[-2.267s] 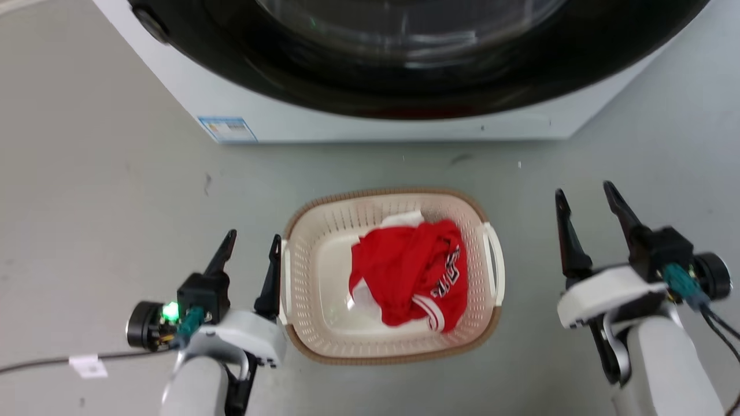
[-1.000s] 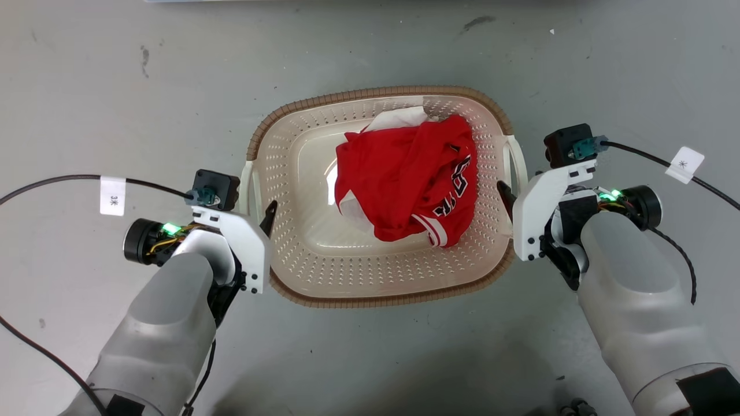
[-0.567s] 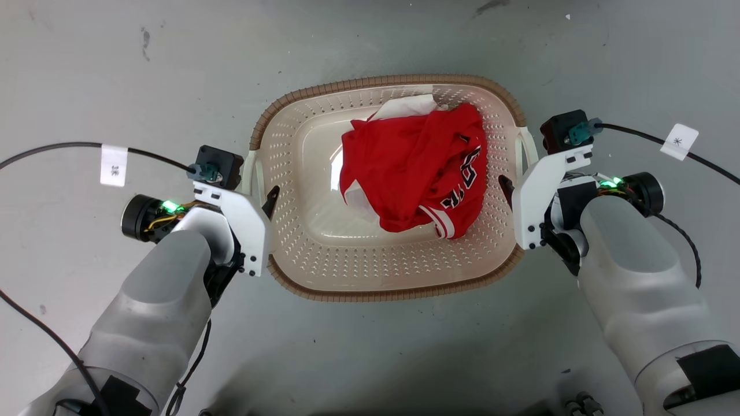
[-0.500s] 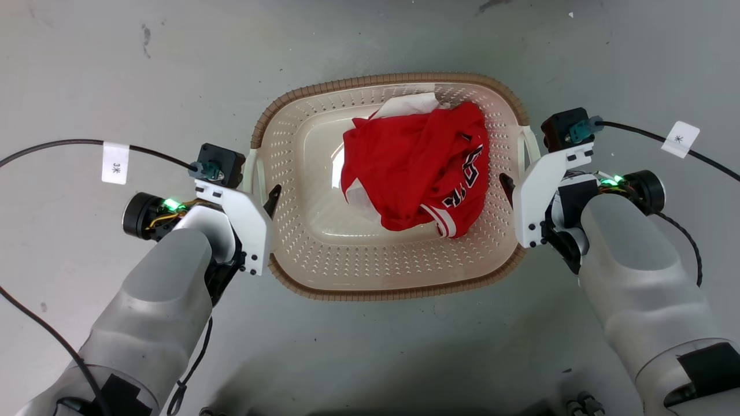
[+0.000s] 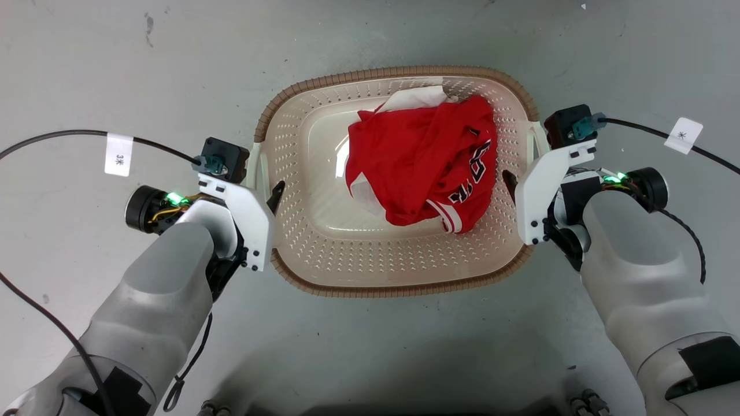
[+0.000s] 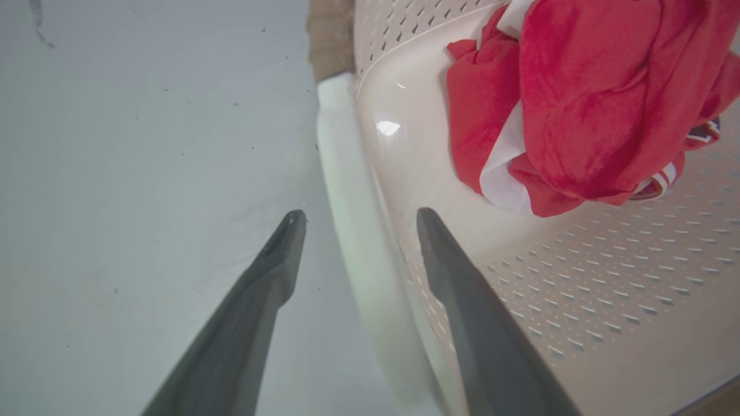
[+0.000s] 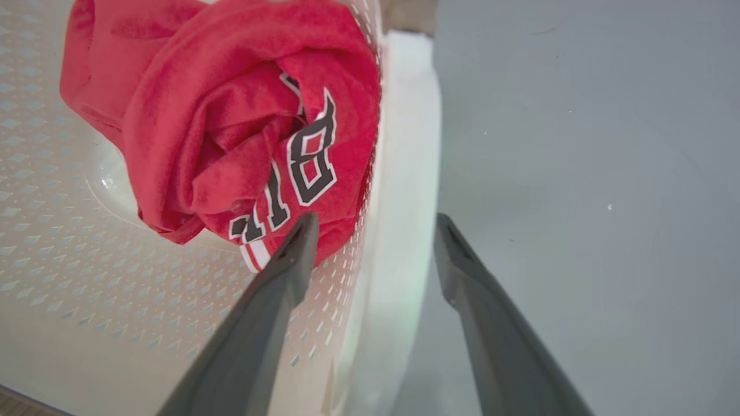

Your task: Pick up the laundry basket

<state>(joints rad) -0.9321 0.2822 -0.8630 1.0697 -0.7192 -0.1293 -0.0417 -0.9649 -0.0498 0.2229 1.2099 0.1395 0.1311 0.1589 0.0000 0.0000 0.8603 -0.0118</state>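
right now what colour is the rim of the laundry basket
Brown, woven-look. The rim of the laundry basket shows best in the head view.

A red shirt is lying bunched up inside the laundry basket, with grey floor all around. The left gripper is reaching down at the left handle. The right gripper is reaching down at the right handle.
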